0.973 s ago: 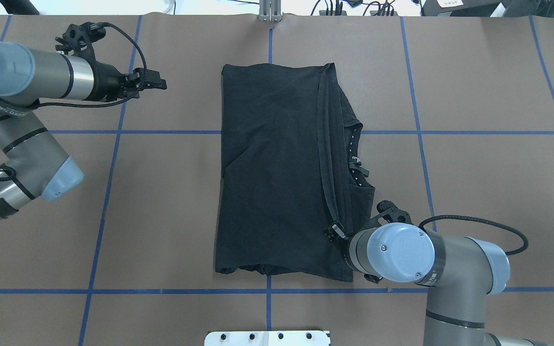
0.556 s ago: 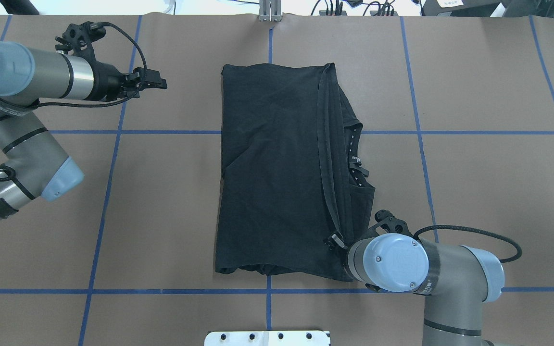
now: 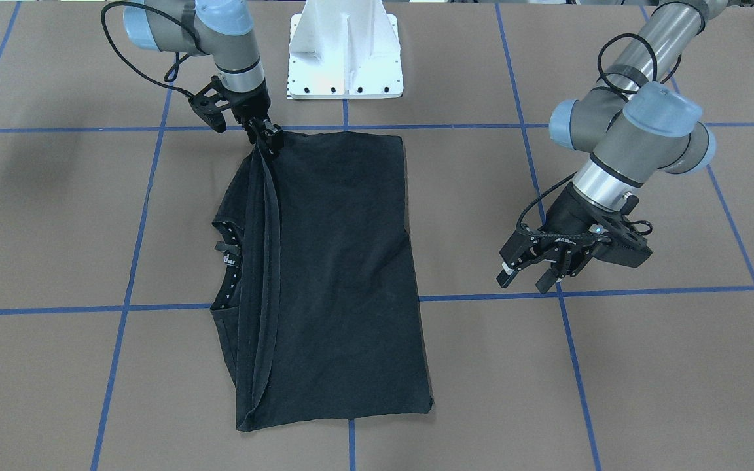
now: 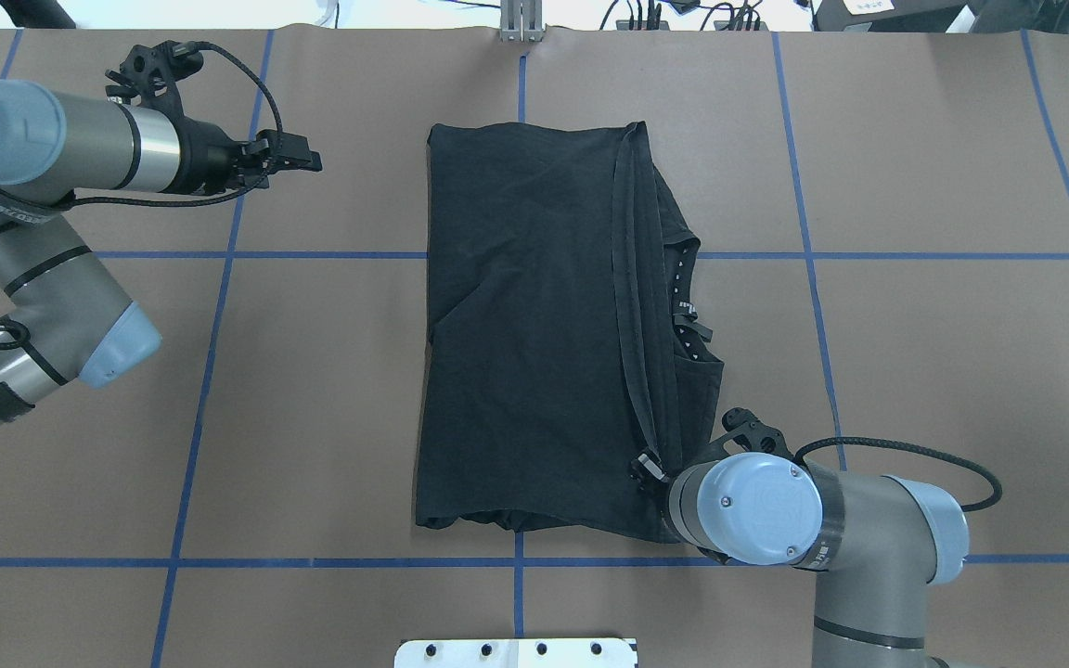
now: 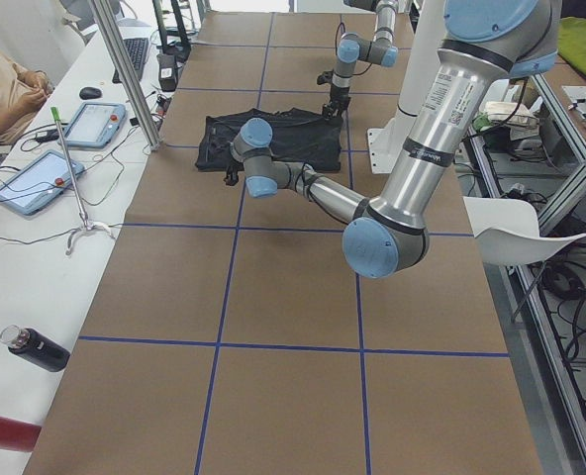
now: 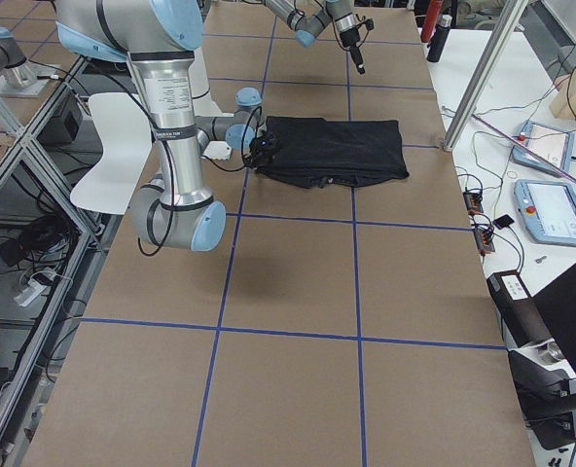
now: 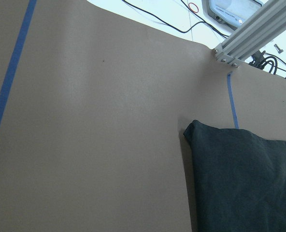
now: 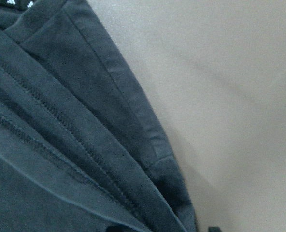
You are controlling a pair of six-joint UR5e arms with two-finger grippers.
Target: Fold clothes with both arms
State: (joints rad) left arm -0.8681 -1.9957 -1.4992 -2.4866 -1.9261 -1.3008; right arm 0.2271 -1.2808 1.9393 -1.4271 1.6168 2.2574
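While the right gripper closes on a corner of the one black T-shirt, the left gripper hangs open, well apart.

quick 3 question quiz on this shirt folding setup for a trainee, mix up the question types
1. True or false: the left gripper is touching the T-shirt.
2. Where on the T-shirt is the right gripper? A: at the corner near the white base. B: in the middle of the cloth. C: at the edge farthest from the robot.
3. Fill in: the collar shows along the robot's ___ side of the folded T-shirt.

Key: 1 false, it hangs open over bare table, apart from the cloth. 2 A. 3 right.
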